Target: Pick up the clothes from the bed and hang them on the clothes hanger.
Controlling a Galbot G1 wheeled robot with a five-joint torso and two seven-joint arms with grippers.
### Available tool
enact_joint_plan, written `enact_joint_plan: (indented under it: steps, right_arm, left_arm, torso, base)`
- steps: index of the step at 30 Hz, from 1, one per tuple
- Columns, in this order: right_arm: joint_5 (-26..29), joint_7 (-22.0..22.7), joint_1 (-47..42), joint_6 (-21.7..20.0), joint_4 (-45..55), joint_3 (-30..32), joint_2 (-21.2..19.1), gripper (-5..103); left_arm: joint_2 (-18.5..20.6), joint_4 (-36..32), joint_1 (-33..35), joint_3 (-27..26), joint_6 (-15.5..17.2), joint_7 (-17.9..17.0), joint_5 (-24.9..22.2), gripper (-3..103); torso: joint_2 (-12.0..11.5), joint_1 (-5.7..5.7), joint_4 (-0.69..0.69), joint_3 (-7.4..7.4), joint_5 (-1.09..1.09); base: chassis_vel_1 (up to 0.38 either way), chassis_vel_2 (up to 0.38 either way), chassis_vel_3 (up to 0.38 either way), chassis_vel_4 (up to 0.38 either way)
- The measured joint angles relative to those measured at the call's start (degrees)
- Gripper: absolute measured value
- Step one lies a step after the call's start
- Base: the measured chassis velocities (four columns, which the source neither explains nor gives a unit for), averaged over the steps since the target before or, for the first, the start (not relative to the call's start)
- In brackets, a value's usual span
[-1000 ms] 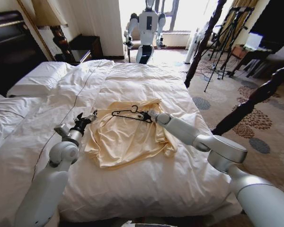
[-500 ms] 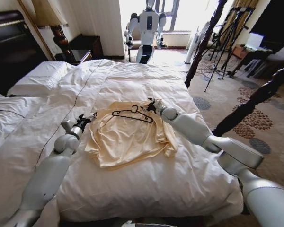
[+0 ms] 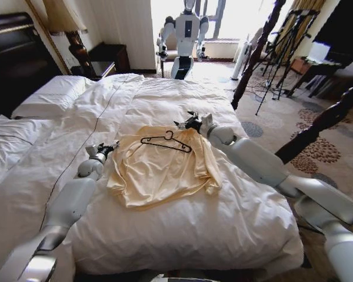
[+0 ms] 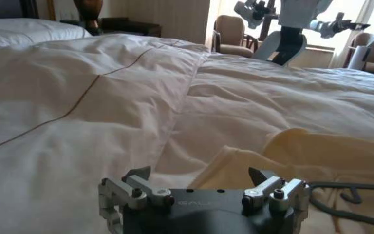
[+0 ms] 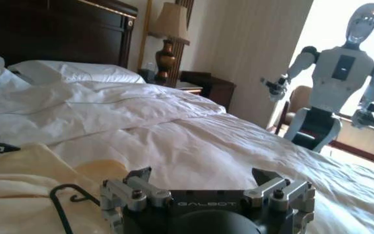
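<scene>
I see the crumpled butter-yellow shirt [image 3: 162, 170] spread on the white-duveted bed [image 3: 182, 100], thin black wire hanger [image 3: 166, 141] lying flat atop it.

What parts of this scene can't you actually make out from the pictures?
- Head view: the shirt's sleeves are folded into the heap, so their lie is hidden.
- Left wrist view: the hanger is cut off by the frame edge.
- Right wrist view: the right gripper's body hides most of the hanger, leaving the hook.
- Head view: the left gripper is too small to read its fingers.
</scene>
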Motion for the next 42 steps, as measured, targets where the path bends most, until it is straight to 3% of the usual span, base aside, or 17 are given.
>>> enact_joint_plan:
  steps: [4,9,18,24,31,37,42]
  right_arm:
    - [0.03,0.71,-0.96,-0.38,0.67,0.84,-2.16,100]
    - [1.94,1.87,-2.12,-0.82,2.86,1.73,-6.35,100]
    - [3.97,2.29,-4.70,-1.29,5.32,4.10,-11.13,100]
    - [4.00,2.16,-6.56,-1.11,5.76,5.29,-11.94,100]
    - [4.98,2.19,-7.73,-0.77,7.72,5.61,-13.69,100]
    - [5.19,2.11,-7.73,-0.41,7.66,5.62,-14.68,100]
    - [5.15,3.32,-7.93,-0.03,7.58,5.77,-14.46,100]
  left_arm:
    - [-1.78,1.87,-2.92,2.37,0.11,0.84,-0.98,100]
    - [-4.86,7.20,-6.76,5.69,0.13,1.43,-0.45,100]
    - [-6.63,10.54,-9.34,3.93,-1.18,1.13,3.85,100]
    - [-5.50,11.22,-10.25,3.64,-1.05,2.18,6.17,100]
    - [-6.89,18.60,-12.58,4.89,-2.49,5.14,11.17,100]
    - [-6.58,17.65,-10.70,3.71,-1.75,7.61,11.76,103]
    - [-6.32,16.84,-9.20,2.89,-2.05,8.43,11.74,89]
  torso:
    - [0.00,0.00,-0.01,0.00,-0.05]
    - [0.00,0.00,0.07,0.00,-0.05]
    - [0.00,0.00,0.05,0.00,-0.05]
    - [0.00,0.00,0.08,0.00,-0.03]
    - [0.00,0.00,0.05,0.00,-0.07]
    - [0.00,0.00,0.05,0.00,-0.07]
    - [0.00,0.00,0.05,0.00,-0.06]
  base:
    - [0.000,0.000,0.000,0.000]
    - [0.000,0.000,0.000,0.000]
    - [0.000,0.000,0.000,0.000]
    - [0.000,0.000,0.000,0.000]
    - [0.000,0.000,0.000,0.000]
    - [0.000,0.000,0.000,0.000]
    - [0.000,0.000,0.000,0.000]
